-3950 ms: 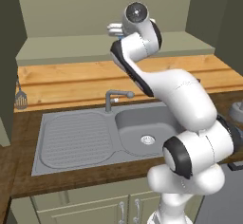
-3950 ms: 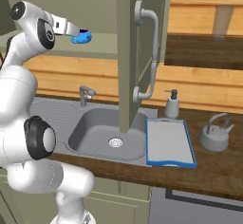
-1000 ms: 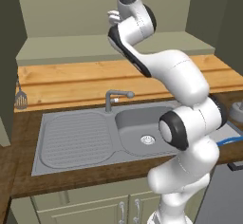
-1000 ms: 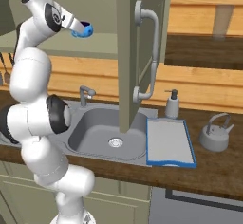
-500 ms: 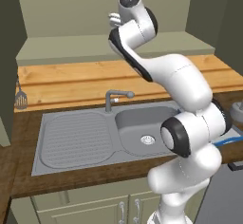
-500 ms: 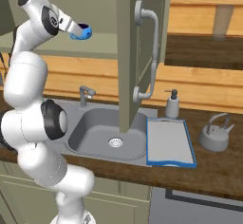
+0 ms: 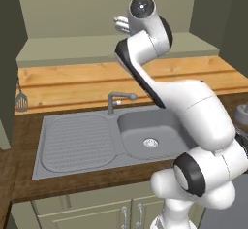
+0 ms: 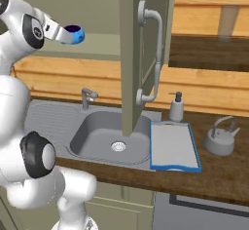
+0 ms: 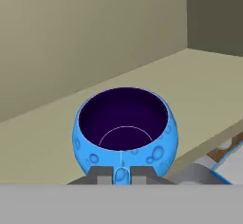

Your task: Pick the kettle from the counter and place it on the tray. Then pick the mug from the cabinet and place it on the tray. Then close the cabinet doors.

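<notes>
Pinching the small handle of the mug (image 9: pixel 123 128) between its two fingertips, the tool (image 9: pixel 121 174) holds the blue cup upright, high above the sink (image 8: pixel 104 131) and level with the cabinet (image 9: pixel 95 42) shelf. On the tabletop (image 8: pixel 219 170) the tray (image 8: pixel 173 146) lies bare just right of the sink, with the kettle (image 8: pixel 221 137) standing apart to its right and a soap bottle (image 8: pixel 176 108) behind it. One cabinet door (image 8: pixel 143 48) hangs open, edge-on.

White arm raised high, pincer (image 9: pixel 121 174) closed on mug (image 9: pixel 124 128) handle
</notes>
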You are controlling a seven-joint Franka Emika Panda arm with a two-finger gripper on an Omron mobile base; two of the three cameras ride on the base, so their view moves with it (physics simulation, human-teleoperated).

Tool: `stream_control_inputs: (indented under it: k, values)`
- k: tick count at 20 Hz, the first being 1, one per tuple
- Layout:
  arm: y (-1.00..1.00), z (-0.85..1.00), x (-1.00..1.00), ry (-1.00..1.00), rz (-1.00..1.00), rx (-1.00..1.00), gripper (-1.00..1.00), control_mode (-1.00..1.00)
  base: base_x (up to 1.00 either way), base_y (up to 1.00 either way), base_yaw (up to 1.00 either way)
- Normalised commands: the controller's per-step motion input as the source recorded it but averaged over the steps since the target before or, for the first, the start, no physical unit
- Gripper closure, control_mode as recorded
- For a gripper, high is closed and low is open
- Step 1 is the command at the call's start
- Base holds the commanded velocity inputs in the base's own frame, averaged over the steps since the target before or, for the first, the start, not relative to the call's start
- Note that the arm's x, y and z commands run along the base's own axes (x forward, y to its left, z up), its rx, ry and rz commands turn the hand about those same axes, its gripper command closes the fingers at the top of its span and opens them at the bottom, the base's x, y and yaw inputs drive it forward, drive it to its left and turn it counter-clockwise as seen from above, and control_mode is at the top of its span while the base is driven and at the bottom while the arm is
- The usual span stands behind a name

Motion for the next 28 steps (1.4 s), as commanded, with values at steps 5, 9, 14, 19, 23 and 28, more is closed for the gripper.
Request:
stream_control_inputs:
  k: [5,9,14,19,23,28]
  values:
    - [-0.1,0.05,-0.9,-0.18,0.03,0.0,1.0,-1.0,0.0,0.0,0.0]
    - [-0.24,0.0,-0.88,-0.08,0.01,0.0,1.0,-1.0,0.0,0.0,0.0]
    - [-0.17,0.0,-0.8,-0.02,0.0,0.0,1.0,-1.0,0.0,0.0,0.0]
    - [0.0,-0.09,-0.69,0.0,0.0,-0.01,1.0,-1.0,0.0,0.0,0.0]
    - [0.0,-0.24,-0.62,0.0,0.0,-0.03,1.0,-1.0,0.0,0.0,0.0]
    - [0.12,-0.22,-0.43,-0.01,0.01,-0.09,1.0,-1.0,0.0,0.0,0.0]
